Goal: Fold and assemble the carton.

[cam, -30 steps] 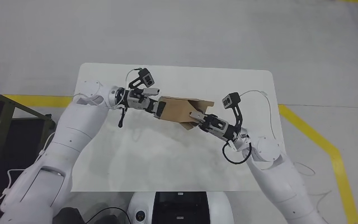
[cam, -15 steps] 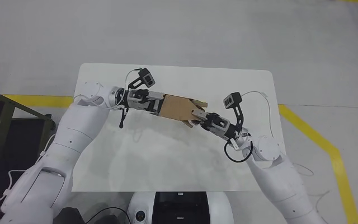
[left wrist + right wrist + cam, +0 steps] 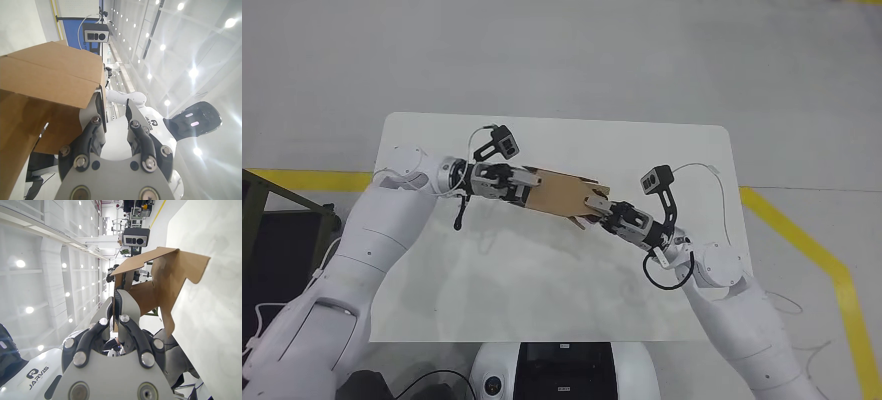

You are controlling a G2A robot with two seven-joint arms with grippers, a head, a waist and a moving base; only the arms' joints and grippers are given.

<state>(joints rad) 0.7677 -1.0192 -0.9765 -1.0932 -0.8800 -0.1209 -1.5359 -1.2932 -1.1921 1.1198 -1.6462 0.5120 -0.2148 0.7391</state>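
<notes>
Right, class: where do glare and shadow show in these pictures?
Left wrist view: ceiling lamps flare into starbursts; right wrist view: the brown cardboard carton shades its own inner face; top view: the white table shows soft shadows and pale patches of glare.

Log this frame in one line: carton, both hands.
carton: over table, flaps open | right hand: shut on carton panel | left hand: partly open, closing, at opposite end

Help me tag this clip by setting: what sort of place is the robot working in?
Probably a large industrial hall or robotics lab: a high ceiling with rows of lights, a yellow floor line on grey flooring, and workstations far behind the white table and carton.
</notes>
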